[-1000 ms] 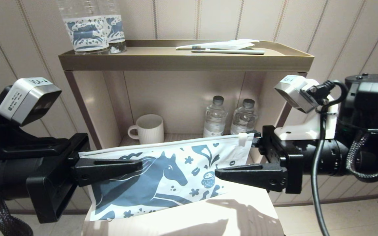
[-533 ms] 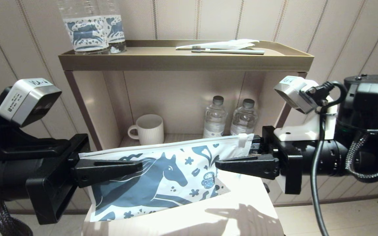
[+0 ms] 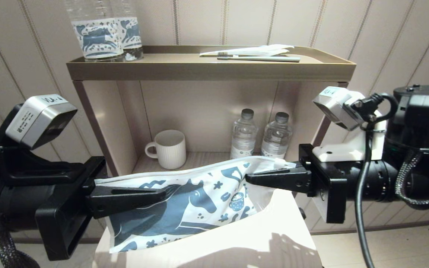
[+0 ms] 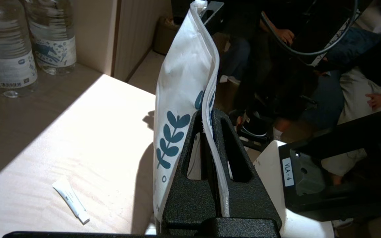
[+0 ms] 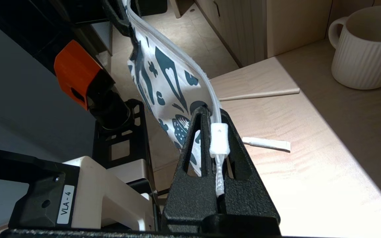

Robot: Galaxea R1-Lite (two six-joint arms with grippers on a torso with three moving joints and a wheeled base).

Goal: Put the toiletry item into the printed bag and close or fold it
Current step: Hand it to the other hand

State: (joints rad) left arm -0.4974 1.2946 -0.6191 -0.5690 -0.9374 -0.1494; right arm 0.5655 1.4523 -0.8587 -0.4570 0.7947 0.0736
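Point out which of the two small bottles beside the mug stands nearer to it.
The left small bottle, with the darker cap, stands nearer the mug; the other bottle stands beyond it, toward the shelf's right wall.

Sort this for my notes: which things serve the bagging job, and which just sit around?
Job:
printed bag, held at both ends
left tool, shut on it
right tool, shut on its slider end
small white tube on the table

Lying about:
mug
water bottles
toothbrush on the shelf top
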